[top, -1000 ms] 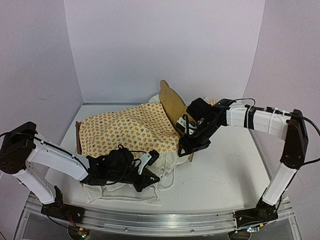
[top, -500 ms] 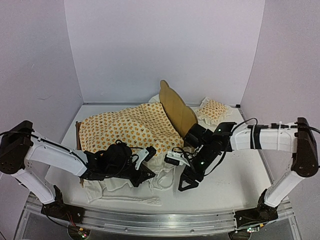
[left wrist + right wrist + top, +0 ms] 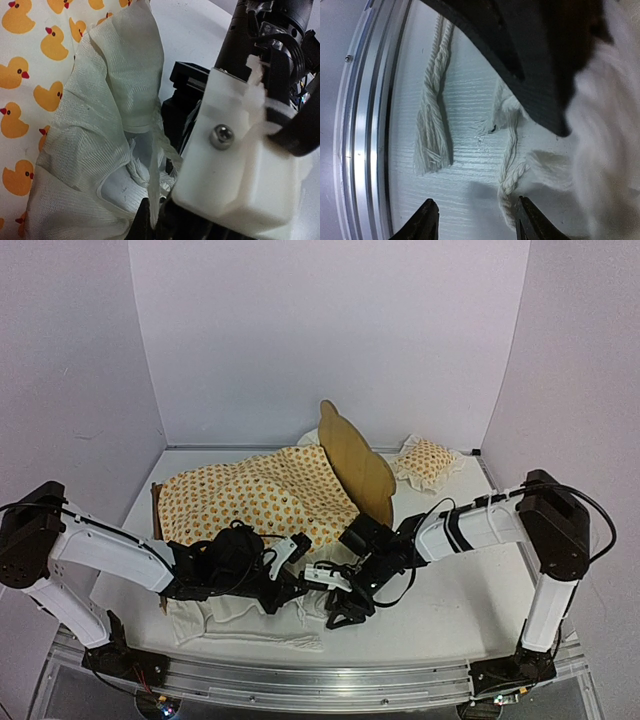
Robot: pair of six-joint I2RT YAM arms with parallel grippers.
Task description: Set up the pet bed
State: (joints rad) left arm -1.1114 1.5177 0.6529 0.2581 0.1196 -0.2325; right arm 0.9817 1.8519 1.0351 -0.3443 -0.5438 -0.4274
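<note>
The pet bed is mostly covered; its plywood headboard [image 3: 356, 466] stands up at the back and its low footboard [image 3: 156, 516] shows at the left. The orange duck-print bedding [image 3: 255, 498] lies over it, its white ruffle [image 3: 250, 625] hanging onto the table in front. My left gripper [image 3: 297, 587] is shut on a thin white cord [image 3: 125, 100]. My right gripper [image 3: 340, 608] is open and empty, low over the table right beside the left one, its fingertips [image 3: 427, 220] astride a white braided cord [image 3: 510, 167]. The small matching pillow [image 3: 426, 459] lies right of the headboard.
A frayed white tassel [image 3: 432, 142] lies on the table near the aluminium front rail [image 3: 365, 125]. The left gripper's dark finger [image 3: 535, 60] is close above the right gripper's view. The right gripper's white body [image 3: 235, 170] fills the left wrist view. Purple walls enclose the table.
My right arm has swung from the headboard down and left to the front of the bedding, beside my left gripper. My left gripper has stayed shut on a thin white cord and hardly moved.
</note>
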